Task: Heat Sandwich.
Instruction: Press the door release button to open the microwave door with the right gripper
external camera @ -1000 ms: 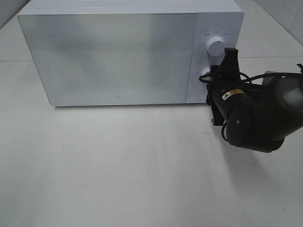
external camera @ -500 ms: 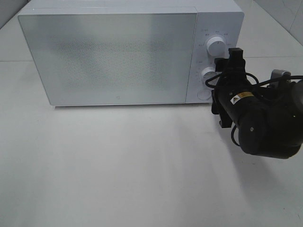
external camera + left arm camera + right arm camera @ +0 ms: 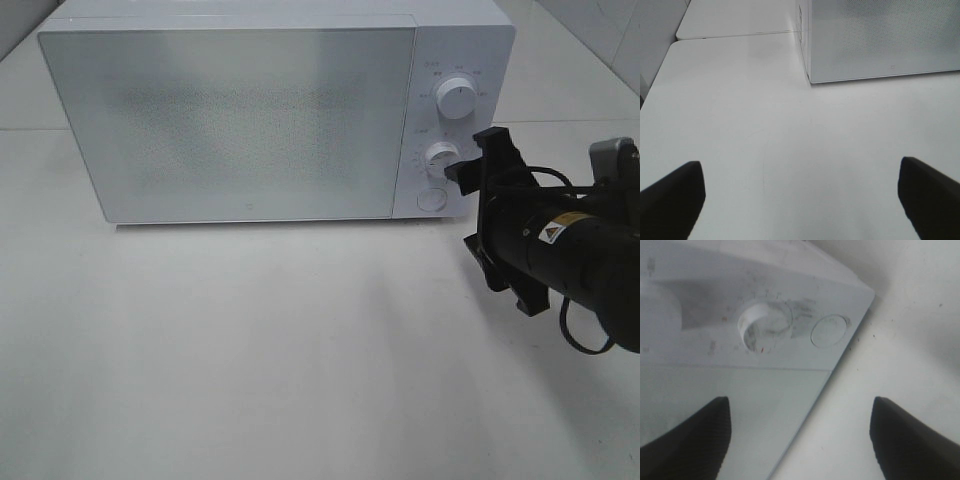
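The sandwich is out of view. The white microwave stands at the back of the table with its door shut. It has an upper knob, a lower knob and a round button. My right gripper is open and empty, just right of the lower knob and apart from it. In the right wrist view the right gripper faces the lower knob and the button. My left gripper is open and empty over the bare table, short of the microwave's left corner.
The white table runs in front of the microwave. A second white tabletop adjoins it beyond a seam, left of the microwave. A wall borders the table's left side.
My right gripper has drawn back from the lower knob, down and to the right, and the right arm has swung to the right. The microwave door stays shut.
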Controlling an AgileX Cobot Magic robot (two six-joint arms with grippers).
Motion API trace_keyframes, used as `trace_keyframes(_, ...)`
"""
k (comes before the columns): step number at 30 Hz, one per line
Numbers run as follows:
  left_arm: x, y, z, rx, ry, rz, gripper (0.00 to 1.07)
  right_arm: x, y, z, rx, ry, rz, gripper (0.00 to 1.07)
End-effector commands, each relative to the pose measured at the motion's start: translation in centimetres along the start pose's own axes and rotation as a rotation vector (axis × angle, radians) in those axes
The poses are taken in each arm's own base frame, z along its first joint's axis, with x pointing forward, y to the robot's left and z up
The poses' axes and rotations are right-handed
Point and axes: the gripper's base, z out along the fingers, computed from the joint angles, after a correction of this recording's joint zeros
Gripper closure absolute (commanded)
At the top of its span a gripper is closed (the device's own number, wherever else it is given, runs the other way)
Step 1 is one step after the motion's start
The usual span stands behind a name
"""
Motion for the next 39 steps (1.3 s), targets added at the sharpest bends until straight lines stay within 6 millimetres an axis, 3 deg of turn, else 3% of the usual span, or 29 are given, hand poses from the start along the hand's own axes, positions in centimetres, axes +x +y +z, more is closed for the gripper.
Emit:
trace_keyframes(1,0.2,-0.1,-0.4,0.009,-0.031,0.0,0.03,0.3,0.5,-1.5,0.05,0.109,-0.229,0.31)
trace_keyframes(16,0.2,-0.1,-0.4,0.009,-0.031,0.0,0.03,-0.1,2.2,-6.9,0.168,0.467,-0.883,0.31)
trace_keyframes(18,0.2,-0.1,-0.4,0.007,-0.031,0.001,0.03,-0.9,3.2,-8.0,0.211,0.51,-1.041,0.31)
trace_keyframes(24,0.2,-0.1,-0.4,0.007,-0.031,0.001,0.03,-3.0,4.7,-10.8,0.344,0.534,-1.262,0.31)
trace_keyframes(35,0.2,-0.1,-0.4,0.007,-0.031,0.001,0.03,-5.0,5.1,-16.6,0.333,0.486,-1.354,0.31)
trace_keyframes(39,0.2,-0.1,-0.4,0.007,-0.031,0.001,0.03,-5.8,4.5,-19.9,0.337,0.46,-1.335,0.31)
